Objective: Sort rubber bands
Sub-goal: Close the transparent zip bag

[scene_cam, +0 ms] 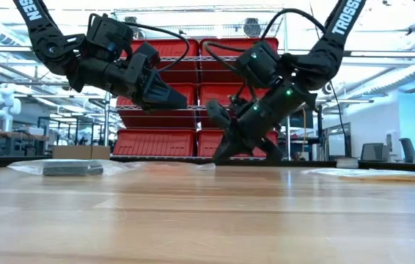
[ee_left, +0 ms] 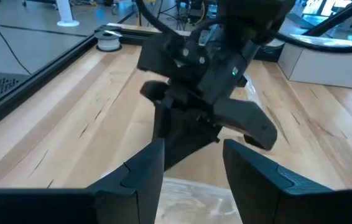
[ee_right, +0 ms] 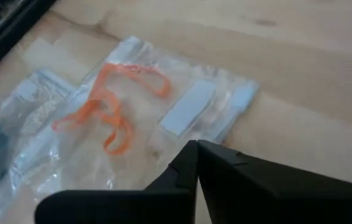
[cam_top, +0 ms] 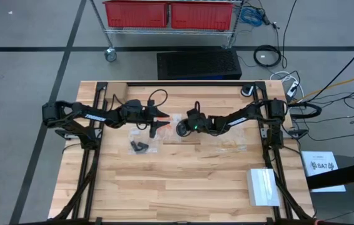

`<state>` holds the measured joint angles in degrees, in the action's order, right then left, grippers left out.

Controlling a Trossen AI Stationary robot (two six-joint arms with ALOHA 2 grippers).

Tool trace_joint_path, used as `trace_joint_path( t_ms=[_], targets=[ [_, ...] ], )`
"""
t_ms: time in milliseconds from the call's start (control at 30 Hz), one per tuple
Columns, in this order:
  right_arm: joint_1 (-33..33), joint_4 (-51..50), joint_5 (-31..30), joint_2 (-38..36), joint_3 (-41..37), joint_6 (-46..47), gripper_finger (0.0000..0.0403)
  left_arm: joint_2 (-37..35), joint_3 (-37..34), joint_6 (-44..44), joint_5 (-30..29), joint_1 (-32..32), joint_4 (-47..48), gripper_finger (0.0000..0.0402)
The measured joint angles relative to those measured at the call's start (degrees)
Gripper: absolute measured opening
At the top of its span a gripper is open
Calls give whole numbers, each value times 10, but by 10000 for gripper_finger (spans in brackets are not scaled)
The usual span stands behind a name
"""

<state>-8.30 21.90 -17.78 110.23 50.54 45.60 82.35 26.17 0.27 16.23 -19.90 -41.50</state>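
Note:
Orange rubber bands (ee_right: 111, 106) lie inside a clear plastic bag (ee_right: 188, 109) flat on the wooden table. My right gripper (ee_right: 196, 149) is shut, its fingertips down on this bag near the middle of the table (cam_top: 180, 130). A second clear bag holding black rubber bands (cam_top: 139, 147) lies to the left, nearer the front edge. My left gripper (ee_left: 193, 168) hangs open in the air (scene_cam: 182, 103) just left of the right gripper, holding nothing. My right gripper meets the clear bag with its shut fingertips (ee_right: 188, 155), on the plastic (ee_right: 182, 134) beside the bag's white strip, away from the orange bands. The fingers slant down from the table's right. The bag lies flat; whether plastic is caught between the fingers cannot be told.
Another clear bag (cam_top: 227, 140) lies right of centre. A white box (cam_top: 264, 186) stands near the front right corner, a small roll (cam_top: 247, 90) at the far right corner. Red bins (cam_top: 167, 14) sit on a rack beyond the far edge.

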Motion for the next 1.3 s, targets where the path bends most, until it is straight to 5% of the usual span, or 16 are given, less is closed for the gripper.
trace_joint_path(
  t_ms=[167,300,633,800,1033,1300],
  targets=[
    [-11,-66,6,-54,3,-50,1,0,0,0,-3,0,-1,171],
    [-23,-118,85,-91,3,-13,14,0,0,0,-10,0,-2,171],
    [11,-78,73,-57,3,63,148,0,0,0,-13,0,0,171],
    [8,-68,72,-35,3,92,174,0,0,0,-13,0,0,171],
    [0,-13,75,0,3,105,149,0,0,0,-13,0,0,171],
    [0,-9,74,48,44,55,47,0,0,0,-13,0,2,171]
  ],
)
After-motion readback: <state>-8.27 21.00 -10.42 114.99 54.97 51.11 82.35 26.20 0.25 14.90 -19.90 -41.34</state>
